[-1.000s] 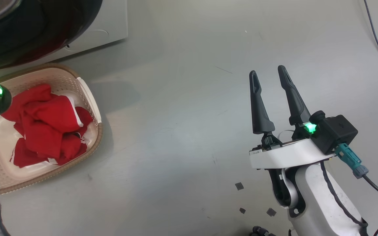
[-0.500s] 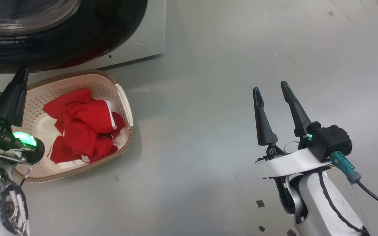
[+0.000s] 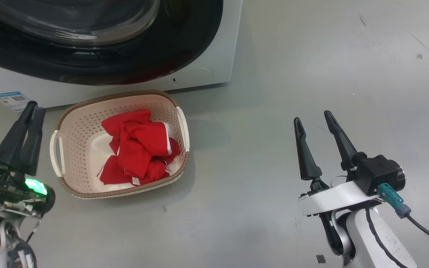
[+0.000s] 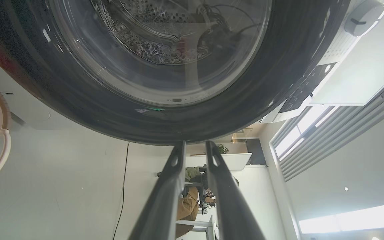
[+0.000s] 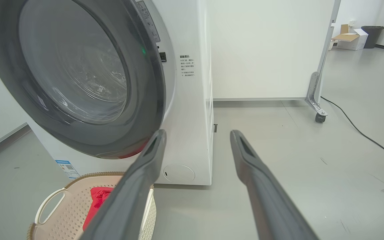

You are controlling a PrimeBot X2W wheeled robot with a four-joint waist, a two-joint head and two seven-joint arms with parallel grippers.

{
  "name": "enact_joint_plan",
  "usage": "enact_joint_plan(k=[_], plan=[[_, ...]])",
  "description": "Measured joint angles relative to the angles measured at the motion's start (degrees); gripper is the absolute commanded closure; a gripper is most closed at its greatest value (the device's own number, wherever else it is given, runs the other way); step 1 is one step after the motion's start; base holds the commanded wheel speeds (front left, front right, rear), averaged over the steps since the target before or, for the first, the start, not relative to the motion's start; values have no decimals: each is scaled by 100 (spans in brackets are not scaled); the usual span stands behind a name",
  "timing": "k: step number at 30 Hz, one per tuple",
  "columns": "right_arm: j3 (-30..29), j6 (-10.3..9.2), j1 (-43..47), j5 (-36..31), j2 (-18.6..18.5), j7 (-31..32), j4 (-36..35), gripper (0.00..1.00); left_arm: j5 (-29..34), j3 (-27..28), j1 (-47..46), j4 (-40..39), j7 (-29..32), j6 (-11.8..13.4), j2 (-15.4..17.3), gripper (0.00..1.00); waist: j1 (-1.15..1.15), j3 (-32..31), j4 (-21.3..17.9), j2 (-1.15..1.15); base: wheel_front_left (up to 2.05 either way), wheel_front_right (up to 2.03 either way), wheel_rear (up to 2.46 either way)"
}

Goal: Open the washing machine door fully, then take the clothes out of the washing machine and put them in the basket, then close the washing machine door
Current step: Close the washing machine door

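**Red clothes in the basket, both grippers empty**

The clothes point(image 3: 140, 149) lie bunched in the basket point(image 3: 76, 149), red with a strip of white trim showing, heaped toward its right half. The basket stands on the grey floor point(image 3: 274, 74) just in front of the washing machine point(image 3: 222, 56), below the door point(image 3: 125, 67). The door's glossy black rim and glass bowl sit against the white front of the machine, and the steel drum shows through the glass in the left wrist view. A small blue label point(image 3: 9, 99) is at the machine's lower left, and a round flap point(image 3: 199, 72) at its lower right.

The left gripper point(image 3: 36, 108) hovers just left of the basket, clear of its handle. Its fingers stand only a narrow slit apart, with nothing between them. The right gripper point(image 3: 312, 116) hangs well to the right of the basket over bare floor, fingers spread wide and empty.
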Motion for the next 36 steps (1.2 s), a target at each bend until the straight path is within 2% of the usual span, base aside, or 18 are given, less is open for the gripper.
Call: enact_joint_plan(k=[1,2,7,10,15,16,20,28,31,36], plan=[[-5,1,24,0,-1,0,16,0,1,-23,67,-35,-7,0,-1,20,0,-42,49,0,0,0,0],[-10,2,42,-1,-1,0,22,0,19,-36,140,-69,-59,0,-2,0,0,-83,97,0,0,0,0],[-51,29,138,-45,0,0,29,0,223,-42,410,-263,-296,0,-4,0,0,-238,280,0,0,0,0],[-109,52,215,-64,-2,0,31,0,702,-42,554,-530,-705,0,-2,0,0,-363,441,0,0,0,0],[-147,84,246,-152,-1,0,29,0,2186,-85,624,-1151,-1569,0,0,0,0,-497,617,0,0,0,0],[-147,84,246,-152,-1,0,29,0,2186,-85,624,-1151,-1569,0,0,0,0,-497,617,0,0,0,0],[-154,120,245,-194,1,0,21,0,3475,-397,718,-1551,-2096,0,63,0,0,-526,657,0,0,0,0],[-235,154,247,-218,4,1,20,0,6001,-1336,1224,-1690,-3132,-4,1110,0,0,-569,663,0,0,0,0],[-288,153,273,-242,9,0,15,0,6782,-1551,1439,-1506,-3432,-19,1080,0,0,-620,659,0,0,0,0],[-358,152,418,-244,14,0,15,0,7427,-1720,1674,-1232,-3841,-18,912,0,0,-694,664,0,0,0,0]])
